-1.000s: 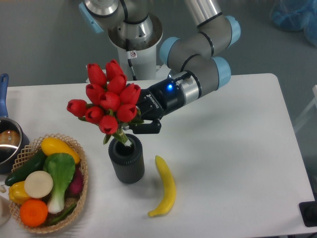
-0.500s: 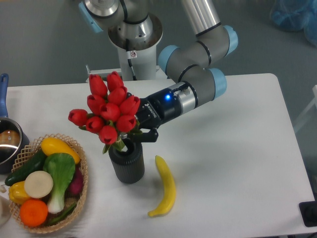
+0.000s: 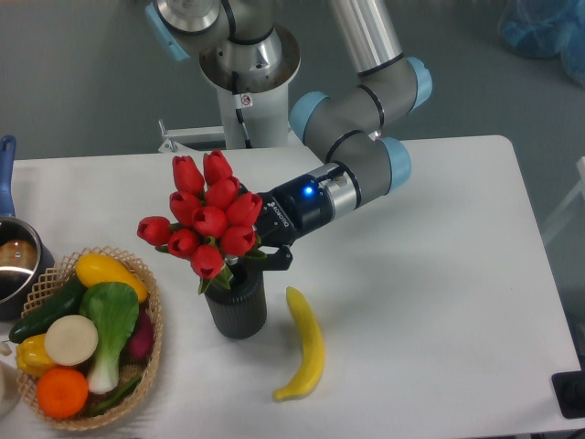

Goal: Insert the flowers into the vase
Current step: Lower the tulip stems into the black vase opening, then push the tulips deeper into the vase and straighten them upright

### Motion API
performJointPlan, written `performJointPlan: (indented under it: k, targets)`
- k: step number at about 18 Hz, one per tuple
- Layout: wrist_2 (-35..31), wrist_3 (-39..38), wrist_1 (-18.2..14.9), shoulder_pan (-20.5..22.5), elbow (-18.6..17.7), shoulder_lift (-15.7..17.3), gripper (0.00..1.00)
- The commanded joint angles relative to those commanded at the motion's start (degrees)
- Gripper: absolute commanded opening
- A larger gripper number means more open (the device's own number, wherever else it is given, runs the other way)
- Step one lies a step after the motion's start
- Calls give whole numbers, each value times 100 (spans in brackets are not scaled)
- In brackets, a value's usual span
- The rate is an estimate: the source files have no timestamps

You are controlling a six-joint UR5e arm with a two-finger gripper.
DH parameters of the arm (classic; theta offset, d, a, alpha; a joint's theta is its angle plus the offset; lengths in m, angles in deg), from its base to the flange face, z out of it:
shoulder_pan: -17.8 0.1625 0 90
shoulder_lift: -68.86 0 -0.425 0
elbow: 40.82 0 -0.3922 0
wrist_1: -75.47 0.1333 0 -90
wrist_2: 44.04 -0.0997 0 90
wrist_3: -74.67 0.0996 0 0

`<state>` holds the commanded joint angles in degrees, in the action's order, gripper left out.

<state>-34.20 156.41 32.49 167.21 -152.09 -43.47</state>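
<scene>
Clamped in the gripper (image 3: 259,249), the flowers (image 3: 208,227) are held by their stems just beneath the red buds, directly above the mouth of the vase (image 3: 237,306). The fingers are seen closed on the bundle from its right side, low against the vase rim. The lower ends of the stems appear to be already inside the vase, though how deep they reach is hidden by the buds and leaves. The bunch is tilted slightly to the left, its heads above and just left of the vase.

The bunch is judged to be light and top-heavy, with stems that are probably flexible rather than rigid; a grip at the tied part of the stems, close under the buds, is therefore best suited, since the buds themselves would likely be crushed or pulled off. The vase is judged to be light enough to be tipped if the stems are pressed sideways against its wall. A banana (image 3: 306,346) lies just beside the vase on the white table (image 3: 439,302), and a pot (image 3: 11,261) with a blue handle is partly seen at the left edge.
</scene>
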Motion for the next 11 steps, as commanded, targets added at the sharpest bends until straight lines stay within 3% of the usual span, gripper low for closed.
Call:
performJointPlan:
  k: [11]
  targets:
    - [-9, 782, -9, 44, -413, -237, 26]
